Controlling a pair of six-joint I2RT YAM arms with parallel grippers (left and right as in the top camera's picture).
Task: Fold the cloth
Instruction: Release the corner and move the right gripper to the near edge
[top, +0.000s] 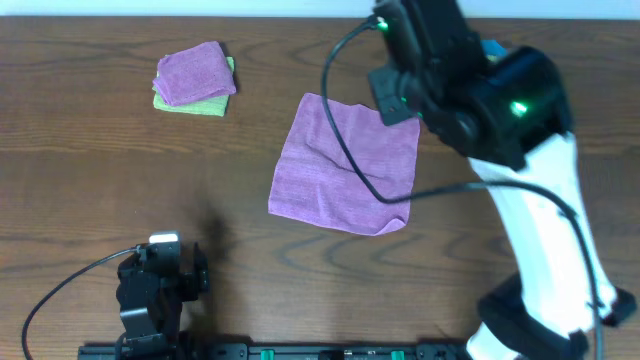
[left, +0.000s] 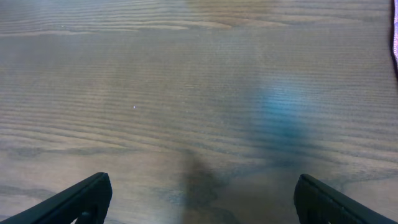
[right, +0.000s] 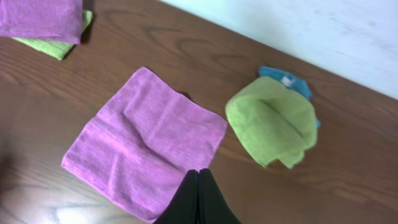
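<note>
A purple cloth (top: 345, 165) lies spread flat on the wooden table, near the middle. It also shows in the right wrist view (right: 146, 140). My right gripper (right: 198, 173) is shut and empty, above the cloth's far right corner. In the overhead view the right arm (top: 470, 90) hangs over the cloth's far right corner. My left gripper (left: 202, 199) is open and empty over bare wood; in the overhead view it (top: 160, 285) sits at the front left, away from the cloth.
A folded purple cloth (top: 195, 72) lies on a folded green cloth (top: 190, 103) at the back left. A crumpled green cloth (right: 273, 121) over a blue one (right: 286, 81) lies right of the spread cloth, near the table's far edge.
</note>
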